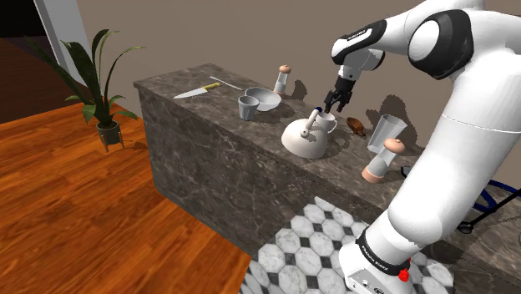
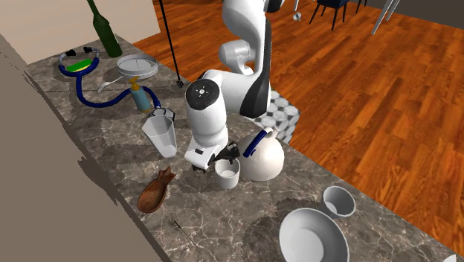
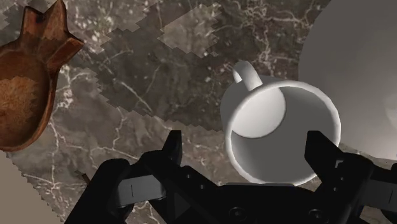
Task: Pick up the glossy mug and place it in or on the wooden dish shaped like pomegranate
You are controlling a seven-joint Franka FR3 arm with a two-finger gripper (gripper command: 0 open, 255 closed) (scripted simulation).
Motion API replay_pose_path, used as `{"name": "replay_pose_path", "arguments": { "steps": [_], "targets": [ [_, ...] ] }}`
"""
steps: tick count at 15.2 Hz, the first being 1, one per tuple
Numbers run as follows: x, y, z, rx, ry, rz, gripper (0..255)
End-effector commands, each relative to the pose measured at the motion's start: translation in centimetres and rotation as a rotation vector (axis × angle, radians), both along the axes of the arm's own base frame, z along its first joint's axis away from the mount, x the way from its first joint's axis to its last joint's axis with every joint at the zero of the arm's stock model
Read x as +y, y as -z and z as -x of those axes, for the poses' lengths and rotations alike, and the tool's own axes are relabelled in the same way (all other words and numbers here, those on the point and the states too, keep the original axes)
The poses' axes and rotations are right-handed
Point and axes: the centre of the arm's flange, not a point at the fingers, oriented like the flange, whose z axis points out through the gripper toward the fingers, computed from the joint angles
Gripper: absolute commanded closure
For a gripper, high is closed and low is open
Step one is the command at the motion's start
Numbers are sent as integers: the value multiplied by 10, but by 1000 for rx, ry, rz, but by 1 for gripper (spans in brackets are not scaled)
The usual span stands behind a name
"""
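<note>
— On the table [image 2: 216, 223], just beside the white kettle [image 2: 265, 158]: white glossy mug [image 2: 227, 174], upright, mouth up, empty. Not lifted yet.

— State of the end effector [image 3: 243, 145]?

— Poised right above the mug, fingers spread wide, holding nothing. In the wrist view, one finger over bare marble on the dish side, the other over the mug's rim on the kettle side. No contact visible. Slightly off-centre, by the look of it.

— Position of the target?

— Brown wooden dish [image 2: 155, 191], pomegranate-shaped with a pointed crown, flat on the table. Near the mug, on the side away from the kettle, clearly apart from it. Nothing inside.

— Progress, then?

— Judged early. Done: end effector brought over the mug. Left: centring over the mug, descent, closing on the mug's wall, lift, short carry across to the dish, lowering, release.

— Anything to flag?

— Little room between mug and kettle in the second exterior view, so a tight fit likely for the finger on that side. Possible nudge of the kettle on descent. Glossy wall, so perhaps a slip under a weak grip. Shallow dish, so worth a gentle set-down.
</note>
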Motion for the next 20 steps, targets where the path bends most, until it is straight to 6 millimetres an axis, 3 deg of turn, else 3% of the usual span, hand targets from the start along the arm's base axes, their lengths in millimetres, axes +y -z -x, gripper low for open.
{"name": "replay_pose_path", "arguments": {
  "steps": [1, 7, 15, 16, 20],
  "targets": [
    [-7, 12, -1, 2, 0, 1, 0],
    [-5, 47, 1, 2, 0, 1, 0],
    [-5, 47, 1, 2, 0, 1, 0],
    [-5, 47, 1, 2, 0, 1, 255],
    [-5, 47, 1, 2, 0, 1, 255]
  ]
}}
